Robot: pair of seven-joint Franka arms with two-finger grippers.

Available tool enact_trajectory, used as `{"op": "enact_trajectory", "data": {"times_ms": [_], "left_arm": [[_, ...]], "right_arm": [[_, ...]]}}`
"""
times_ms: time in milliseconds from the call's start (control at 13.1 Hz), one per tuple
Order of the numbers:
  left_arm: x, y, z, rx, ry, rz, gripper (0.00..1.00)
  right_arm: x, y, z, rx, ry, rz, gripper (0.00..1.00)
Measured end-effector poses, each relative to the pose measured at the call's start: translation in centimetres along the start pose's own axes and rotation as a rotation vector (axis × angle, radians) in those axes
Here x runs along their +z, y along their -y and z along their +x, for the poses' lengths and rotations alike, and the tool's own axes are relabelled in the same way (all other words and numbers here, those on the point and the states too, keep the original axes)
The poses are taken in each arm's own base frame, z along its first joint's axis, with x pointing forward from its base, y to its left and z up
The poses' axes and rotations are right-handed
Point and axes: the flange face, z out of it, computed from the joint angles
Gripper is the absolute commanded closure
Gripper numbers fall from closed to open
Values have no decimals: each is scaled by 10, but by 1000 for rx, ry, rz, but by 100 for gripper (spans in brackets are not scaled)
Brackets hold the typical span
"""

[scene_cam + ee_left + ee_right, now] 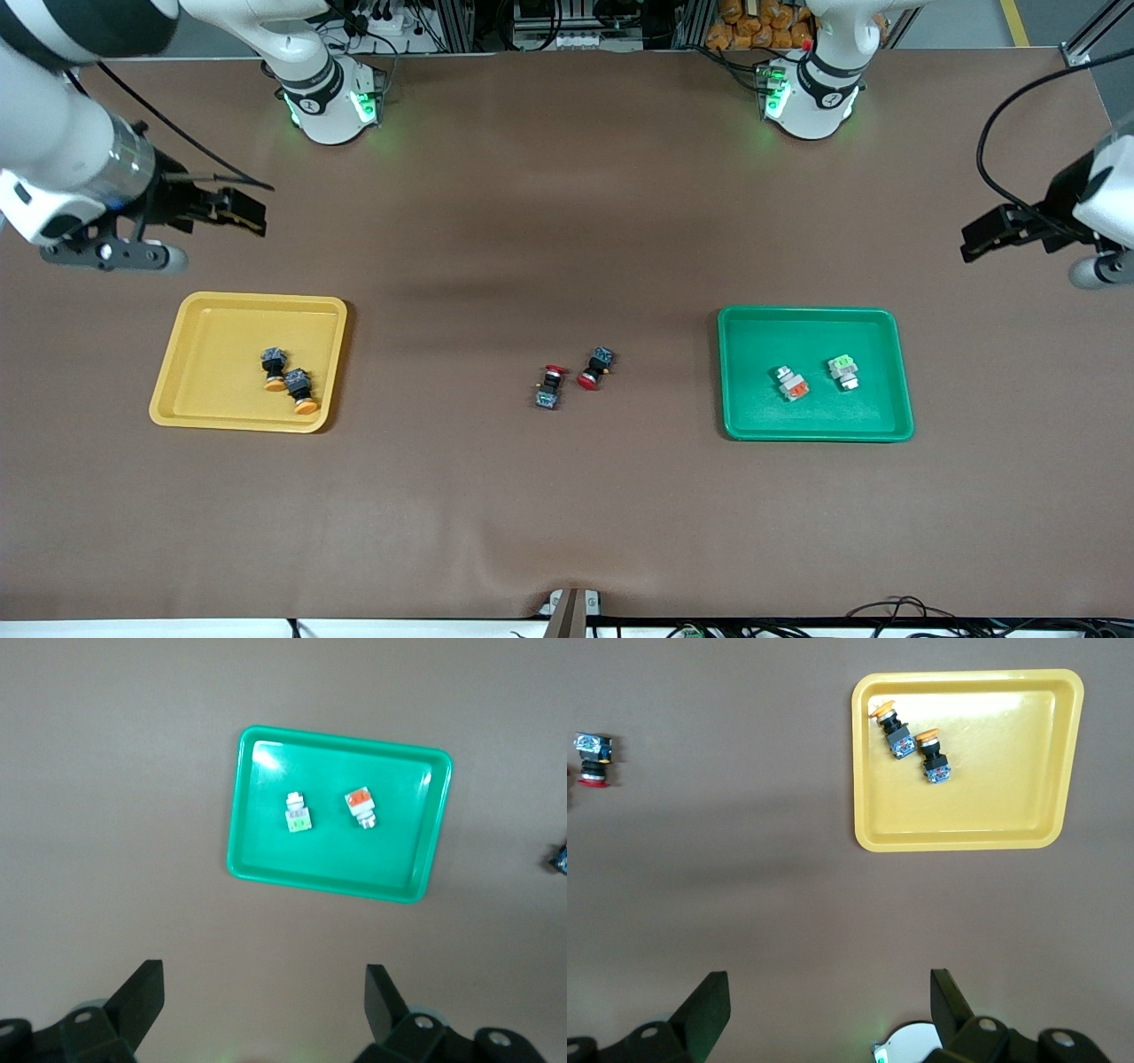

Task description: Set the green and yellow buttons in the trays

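The brown counter [567, 221] is carrying the yellow tray [199, 390] and the green tray [753, 416]. The right gripper [824, 1005] is hanging with its fingers apart above bare counter just beside the yellow tray, where two orange-yellow capped buttons [288, 379] are lying side by side. The left gripper [264, 1001], likewise spread, is hanging near the green tray, which is holding the green-topped button [843, 370] and the orange-topped button [791, 384]. Two red-capped buttons [576, 377] are lying between the trays; only the front view is showing both whole.

No text, label, brand or number can be read on anything here.
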Motion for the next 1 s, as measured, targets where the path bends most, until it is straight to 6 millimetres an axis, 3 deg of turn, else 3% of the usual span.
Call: {"op": "enact_trajectory", "data": {"times_ms": [230,459,689,995], "left_arm": [[-2,-6,-22,12,0,13,0],[-5,3,-29,-3,-6,14,0],[-2,6,-28,-8,-6,14,0],[-2,6,-28,-8,-5,14,0]], "right_arm": [[-23,-1,-21,-14,-38,3,0],[-38,-7,-31,-51,-70,8,0],[-48,-24,-23,-35,-100,13,0],[-34,-53,12,10,-125,12,0]]}}
